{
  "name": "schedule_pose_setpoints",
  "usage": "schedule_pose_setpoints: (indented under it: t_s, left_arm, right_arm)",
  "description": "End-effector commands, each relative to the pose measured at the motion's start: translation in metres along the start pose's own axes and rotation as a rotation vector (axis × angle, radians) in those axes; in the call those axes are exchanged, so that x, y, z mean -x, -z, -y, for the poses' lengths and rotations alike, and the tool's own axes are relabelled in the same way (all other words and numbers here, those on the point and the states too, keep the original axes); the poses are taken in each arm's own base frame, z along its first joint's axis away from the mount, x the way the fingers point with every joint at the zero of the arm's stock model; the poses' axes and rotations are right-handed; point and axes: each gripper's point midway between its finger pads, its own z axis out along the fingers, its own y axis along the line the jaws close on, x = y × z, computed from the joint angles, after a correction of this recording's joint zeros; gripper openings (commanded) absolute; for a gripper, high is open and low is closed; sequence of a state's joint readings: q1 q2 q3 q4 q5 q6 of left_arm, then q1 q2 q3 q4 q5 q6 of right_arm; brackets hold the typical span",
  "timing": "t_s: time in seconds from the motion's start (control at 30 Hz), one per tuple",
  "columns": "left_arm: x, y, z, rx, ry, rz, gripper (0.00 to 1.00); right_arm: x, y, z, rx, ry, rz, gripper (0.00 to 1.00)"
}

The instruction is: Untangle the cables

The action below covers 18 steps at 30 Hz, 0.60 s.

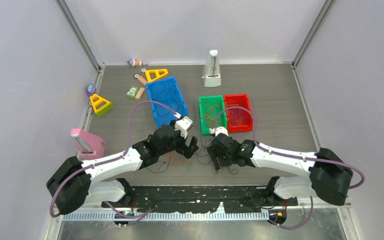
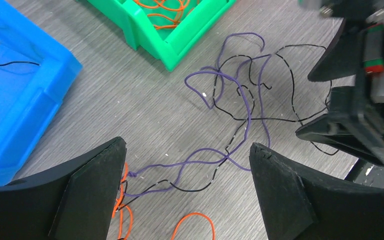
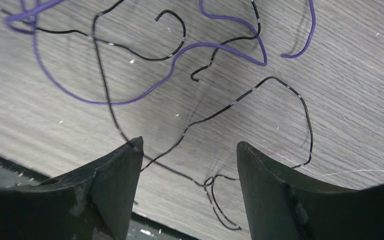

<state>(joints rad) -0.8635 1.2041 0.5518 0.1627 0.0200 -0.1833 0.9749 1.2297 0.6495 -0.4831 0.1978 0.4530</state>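
The cables point(image 2: 240, 115) lie in a loose tangle on the grey table point(image 2: 130, 100), between the two grippers and just in front of the green bin point(image 2: 180, 50). They are thin wires. Purple strands point(image 2: 195, 82) loop and cross over black ones point(image 2: 292, 90), and two of them twist together toward the left gripper point(image 2: 186, 150). Orange loops point(image 2: 195, 216) sit by its left finger. That gripper's jaws stand wide apart above the wires, clamping nothing. The right gripper point(image 3: 190, 145) is also spread, low over black and purple curls, and a black strand passes between its fingers without being pinched. More orange wire fills the green bin, and one black wire lies in the blue bin point(image 2: 30, 100).
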Motion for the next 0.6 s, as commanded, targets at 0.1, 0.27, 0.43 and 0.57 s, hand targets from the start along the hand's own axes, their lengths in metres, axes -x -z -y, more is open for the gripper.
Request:
schedule_pose_setpoints:
  t_s: [0.1,0.27,0.43,0.57]
  left_arm:
    - [0.017,0.002,-0.006,0.031,-0.008,0.058,0.94]
    - [0.017,0.001,-0.004,0.022,-0.015,0.055,0.94]
    - [0.017,0.0,0.009,-0.055,-0.029,0.047,0.94]
    - [0.018,0.0,0.014,-0.087,-0.032,0.05,0.94]
  right_arm:
    - [0.017,-0.025,0.0,-0.071,0.007,0.097,0.56]
    - [0.025,-0.01,-0.004,-0.069,0.035,0.113,0.06]
    - [0.045,0.052,-0.013,0.023,0.059,0.158,0.06]
    - [0.065,0.119,-0.015,0.094,0.055,0.205,0.05]
